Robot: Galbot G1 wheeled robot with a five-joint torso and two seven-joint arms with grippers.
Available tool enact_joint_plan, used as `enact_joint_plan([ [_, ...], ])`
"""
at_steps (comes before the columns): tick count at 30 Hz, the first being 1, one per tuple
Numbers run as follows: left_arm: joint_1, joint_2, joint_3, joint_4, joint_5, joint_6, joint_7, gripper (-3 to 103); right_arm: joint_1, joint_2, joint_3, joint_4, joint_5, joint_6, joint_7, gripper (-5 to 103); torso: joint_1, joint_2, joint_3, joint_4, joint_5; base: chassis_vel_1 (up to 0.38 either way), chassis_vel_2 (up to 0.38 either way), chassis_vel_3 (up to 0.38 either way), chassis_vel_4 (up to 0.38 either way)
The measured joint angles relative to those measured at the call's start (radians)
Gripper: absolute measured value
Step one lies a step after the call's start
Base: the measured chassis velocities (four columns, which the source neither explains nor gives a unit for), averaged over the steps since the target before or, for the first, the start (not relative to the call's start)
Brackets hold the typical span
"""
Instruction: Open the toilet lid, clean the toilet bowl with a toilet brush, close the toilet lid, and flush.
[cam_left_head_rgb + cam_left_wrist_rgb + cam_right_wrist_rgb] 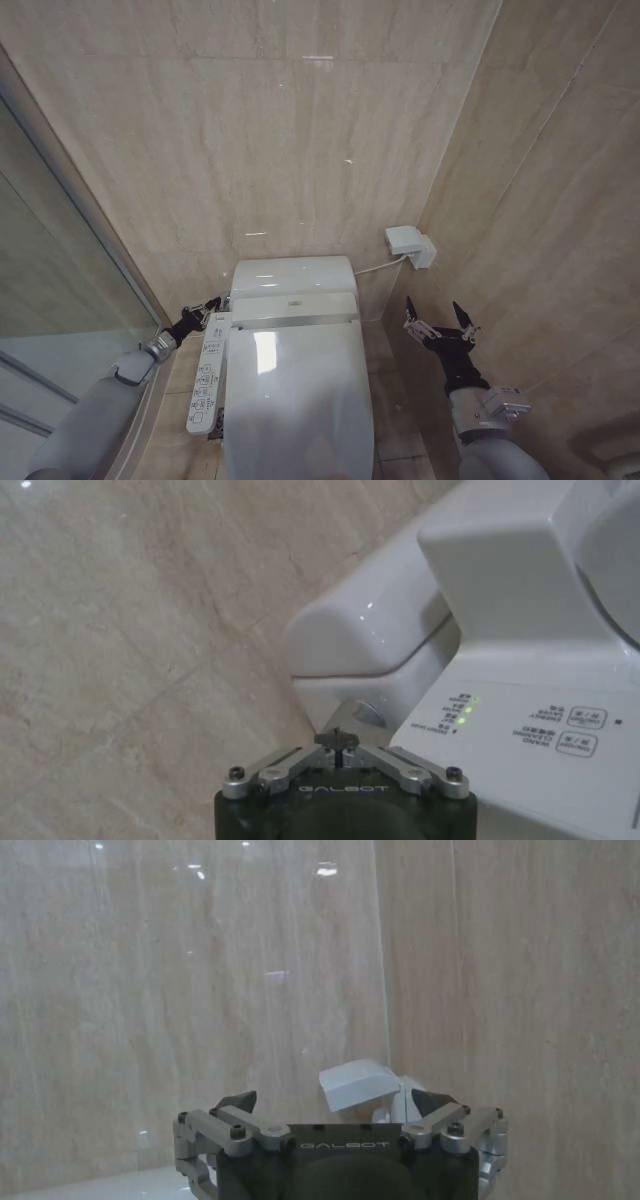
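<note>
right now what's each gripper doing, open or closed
Left gripper: closed, holding nothing, by the flush button on the tank's side.
Right gripper: open, empty, beside the toilet lid.

On my left the gap is tight: the left gripper [212, 305] sits between the glass partition [60, 290] and the tank [292, 272], right at the button panel [207, 385]. The closed toilet lid [295, 400] fills the middle. On my right there is more room; the right gripper [440, 318], jaws spread, hangs in open air, near the side wall [560, 250], below the wall box [409, 245].
</note>
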Motion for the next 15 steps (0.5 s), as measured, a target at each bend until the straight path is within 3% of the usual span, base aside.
enact_joint_plan([
  [15, 0.029, -0.012, -0.009, -0.011, -0.002, -0.005, 0.009, 0, 0.0, 0.0, 0.0, 0.0, 0.0, 0.0, 0.0, 100, 0.0, 0.0, 0.0, 0.0005, 0.0004, 0.0, 0.0, 0.0, 0.0],
])
